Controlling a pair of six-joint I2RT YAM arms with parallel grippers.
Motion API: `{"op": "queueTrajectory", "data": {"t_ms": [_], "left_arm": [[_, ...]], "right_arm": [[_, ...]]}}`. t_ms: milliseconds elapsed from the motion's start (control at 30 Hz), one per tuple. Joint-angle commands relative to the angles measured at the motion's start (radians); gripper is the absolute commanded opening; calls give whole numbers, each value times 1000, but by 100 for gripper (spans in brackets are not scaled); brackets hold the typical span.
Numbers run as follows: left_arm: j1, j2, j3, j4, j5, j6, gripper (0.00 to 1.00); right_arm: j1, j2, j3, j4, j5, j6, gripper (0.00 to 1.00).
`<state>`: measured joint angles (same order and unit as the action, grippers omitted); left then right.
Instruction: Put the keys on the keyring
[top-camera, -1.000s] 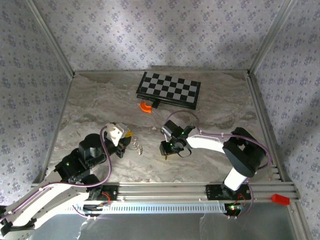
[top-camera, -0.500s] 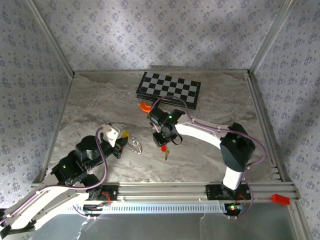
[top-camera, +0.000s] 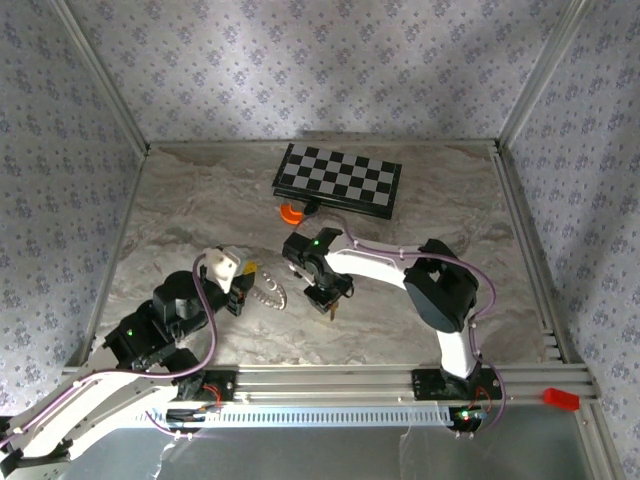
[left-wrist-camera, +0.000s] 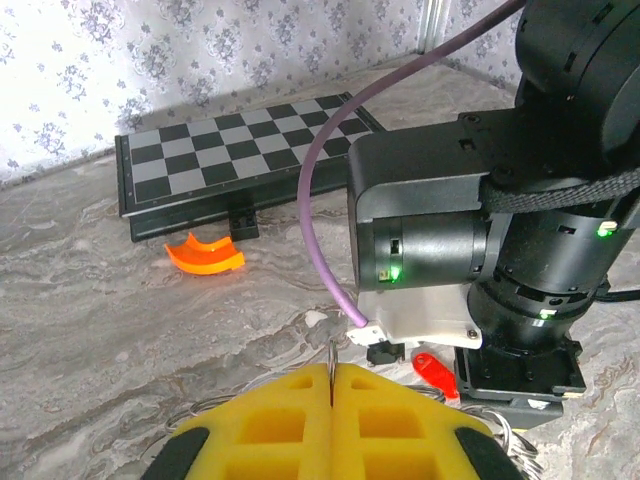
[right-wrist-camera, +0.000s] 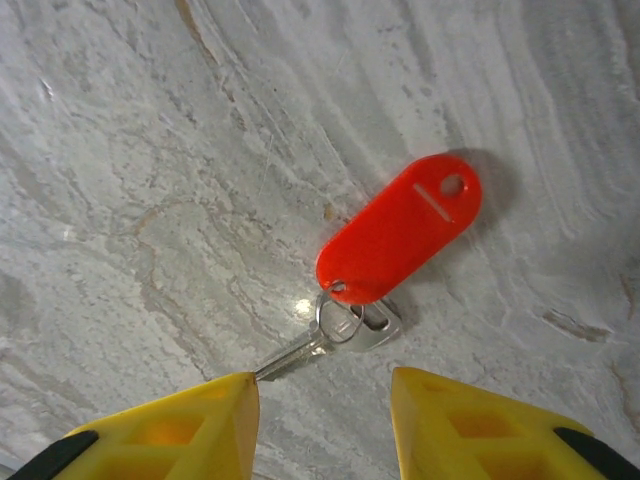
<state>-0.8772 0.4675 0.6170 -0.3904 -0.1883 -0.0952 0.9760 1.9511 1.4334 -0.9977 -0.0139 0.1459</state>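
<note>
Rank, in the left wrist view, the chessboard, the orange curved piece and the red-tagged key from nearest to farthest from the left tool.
1. The red-tagged key, just right of the left tool, low in the view.
2. The orange curved piece, farther back on the left.
3. The chessboard, behind it, nearest the back wall.

One chessboard (top-camera: 338, 180), one orange piece (top-camera: 291, 213), one red-tagged key (right-wrist-camera: 398, 232), one keyring (top-camera: 270, 291)
</note>
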Motion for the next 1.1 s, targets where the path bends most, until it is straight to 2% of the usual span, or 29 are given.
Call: {"op": "queueTrajectory", "data": {"t_ms": [0,433,700,833,1067], "left_arm": [[-2,-1,6,40,-18,-9,0],[-3,25,8,38,-34,-6,0],[-3,30,1,47,-34,-6,0],[-4,39,2,46,-30,-8,0],[-5,40,5,47,-13,-6,0]], "right_arm": [[6,35,29,-24,5,-24,39],[2,70,28,19,10,-35,28],[5,67,13,24,72,-33,14],[16,54,9,25,142,-24,10],[18,-25,-90,85,147,38,0]]}}
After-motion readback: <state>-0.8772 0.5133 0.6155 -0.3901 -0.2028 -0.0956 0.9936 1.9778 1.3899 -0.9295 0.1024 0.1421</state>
